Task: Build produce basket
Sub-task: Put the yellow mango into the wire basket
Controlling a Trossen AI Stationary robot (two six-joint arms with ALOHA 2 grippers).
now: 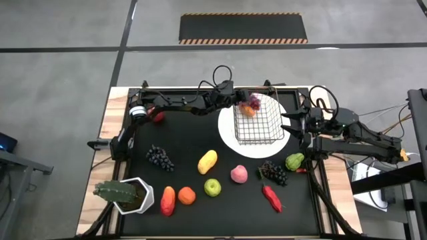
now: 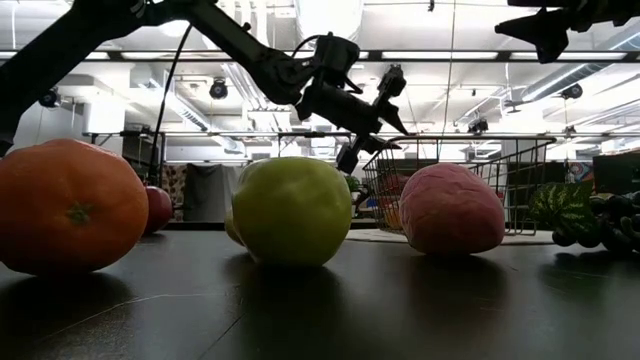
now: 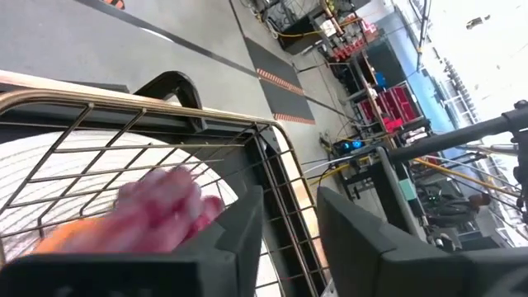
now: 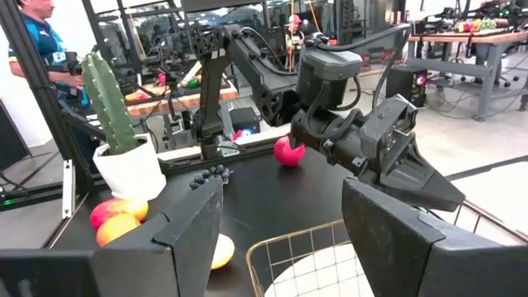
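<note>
- Produce (image 1: 212, 187) lies mostly loose on my table (image 1: 193, 140); a pink and an orange piece already sit in the basket (image 1: 259, 121).
- Left gripper (image 1: 244, 99) hovers over the basket's far corner, fingers slightly parted, grasping nothing; pulling back carelessly, I could snag the wire rim.
- Right gripper (image 1: 288, 124), spread and empty, waits beside the basket.
- Writing: none readable.

Left gripper (image 2: 392, 125) above basket (image 2: 520, 185); green apple (image 2: 291, 210) foreground.
</note>
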